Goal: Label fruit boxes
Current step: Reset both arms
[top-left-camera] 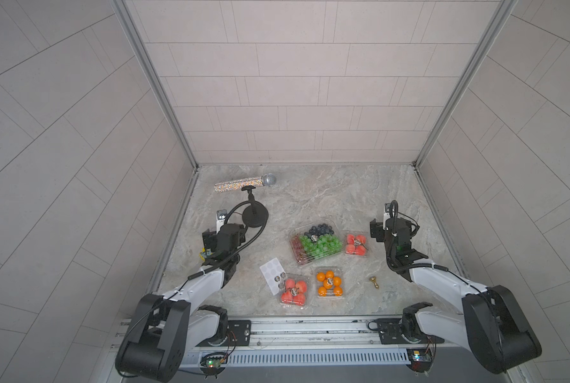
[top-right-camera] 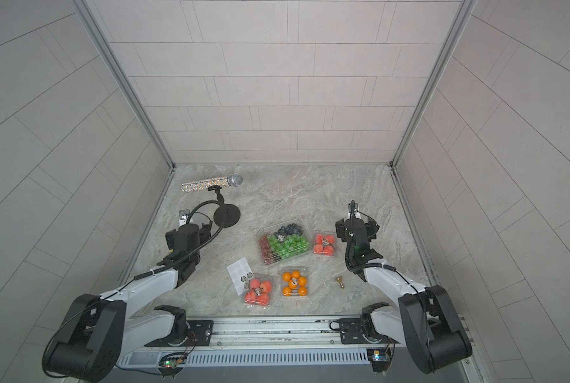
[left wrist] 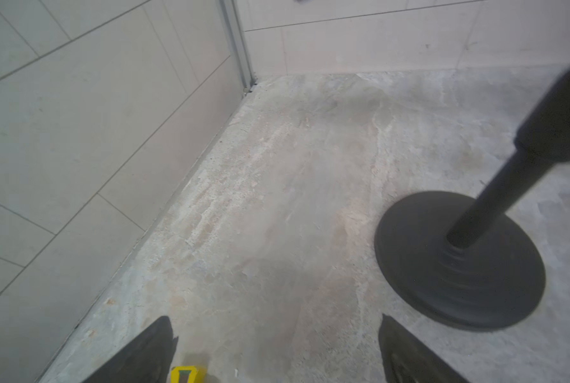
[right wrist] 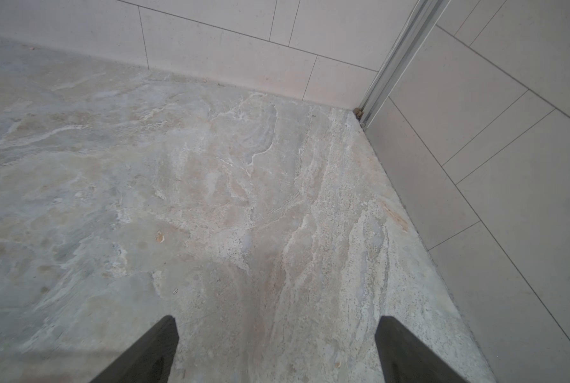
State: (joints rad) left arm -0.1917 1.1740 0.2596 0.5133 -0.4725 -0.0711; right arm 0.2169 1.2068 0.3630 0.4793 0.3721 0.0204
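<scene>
Four clear fruit boxes sit on the stone floor in both top views. They are a large one with green grapes and blueberries, a small one with red fruit to its right, another red one at the front, and one with oranges. Each lid carries a small round sticker. My left gripper hovers open and empty near the left wall. My right gripper is open and empty over bare floor, right of the boxes.
A white sticker sheet lies left of the front red box. A black stand with a round base stands beside my left gripper, with a glittery microphone behind it. A small brass object lies front right. A yellow item lies under my left wrist.
</scene>
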